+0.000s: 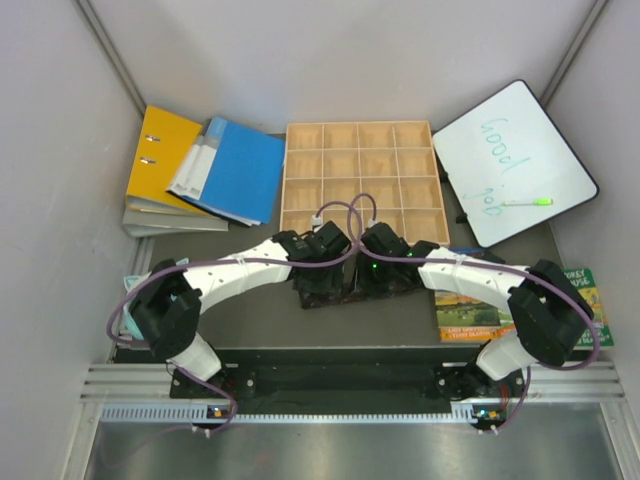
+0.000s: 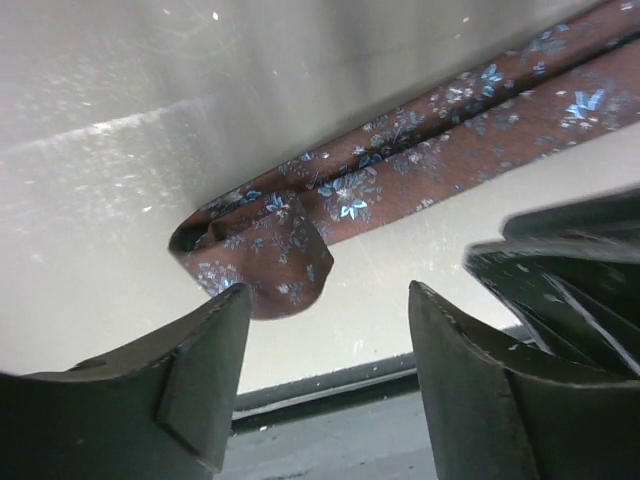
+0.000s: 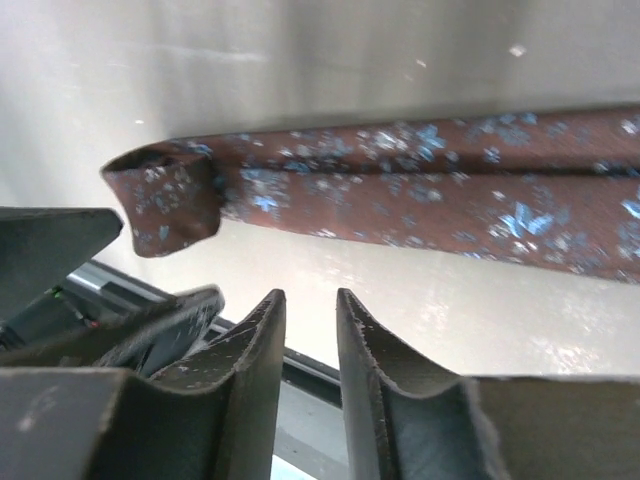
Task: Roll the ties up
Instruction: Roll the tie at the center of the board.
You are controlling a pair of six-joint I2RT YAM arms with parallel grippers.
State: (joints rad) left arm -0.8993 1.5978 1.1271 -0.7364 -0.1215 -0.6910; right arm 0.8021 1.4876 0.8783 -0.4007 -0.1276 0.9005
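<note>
Left hand (image 2: 328, 305): fingers spread wide, holding nothing, low over the table (image 2: 90, 230) at centre. Right hand (image 3: 310, 300): fingers narrowly parted, holding nothing, close beside the left hand. Tie (image 2: 420, 150): flat on the table just beyond both hands, its end curled over.

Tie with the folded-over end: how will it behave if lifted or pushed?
Probably floppy: the tie lies flat and its end curls over loosely, so lifting it at one spot would likely let the rest droop. It looks thin, so likely light. Pushed, it would probably bunch or slide on the glossy table rather than roll.
</note>
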